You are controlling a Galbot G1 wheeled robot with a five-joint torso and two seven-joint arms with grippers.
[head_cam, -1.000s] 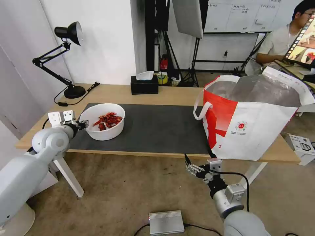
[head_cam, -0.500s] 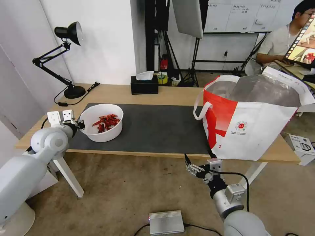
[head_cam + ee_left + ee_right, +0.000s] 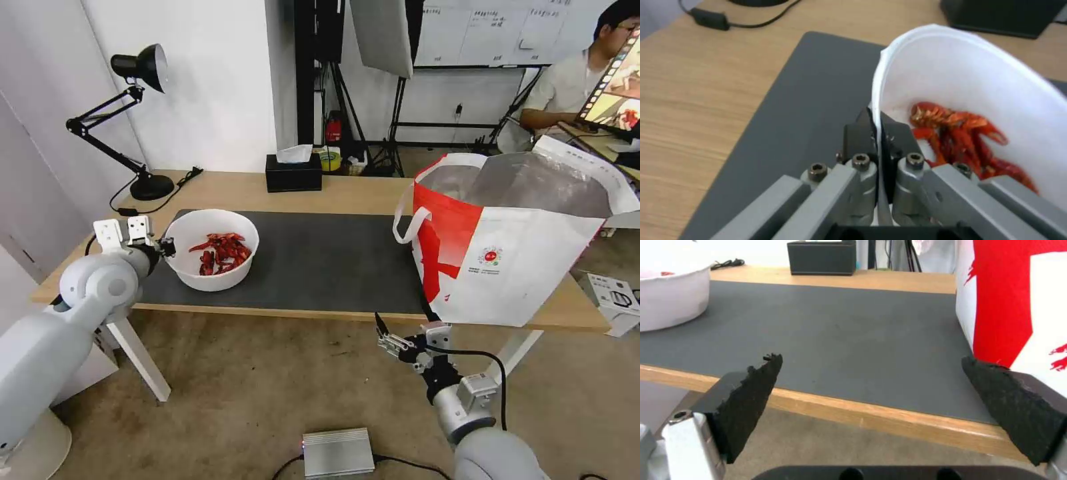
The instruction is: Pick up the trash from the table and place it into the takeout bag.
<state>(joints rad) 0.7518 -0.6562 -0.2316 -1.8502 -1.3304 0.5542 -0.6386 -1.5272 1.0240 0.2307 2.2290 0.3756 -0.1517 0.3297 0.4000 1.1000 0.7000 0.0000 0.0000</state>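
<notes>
— while my left gripper (image 3: pixel 167 247) sits at centre left of the head frame, what do you make of the grip?

— looks sound. in the left wrist view the jaws are closed tight on the near rim of the white bowl (image 3: pixel 212 248), one finger outside the wall and one inside, with the thin edge pinched between them. the red shells (image 3: pixel 967 136) lie heaped at the bottom, clear of the fingers.

— and the bowl itself?

— at the left end of the dark grey mat (image 3: pixel 320 260) on the table (image 3: pixel 347 190). i can't tell whether its base touches the mat or is just off it.

— how would you carry it?

— i'd judge a rim pinch on a soft wall is the weak point, so keep the bowl level, lift slowly, and travel rightward across the mat without jerks, or the shells may slide and tip it out of the pinch. go high enough to clear the lip of the takeout bag (image 3: pixel 513 260), which stands open at the right end of the table, foil lining showing.

— right side?

— my right gripper (image 3: pixel 393 341) is held just in front of the table's front edge, lower centre right, fingers spread wide and holding nothing. it's near the bag's bottom corner, so i'd leave it parked.
</notes>
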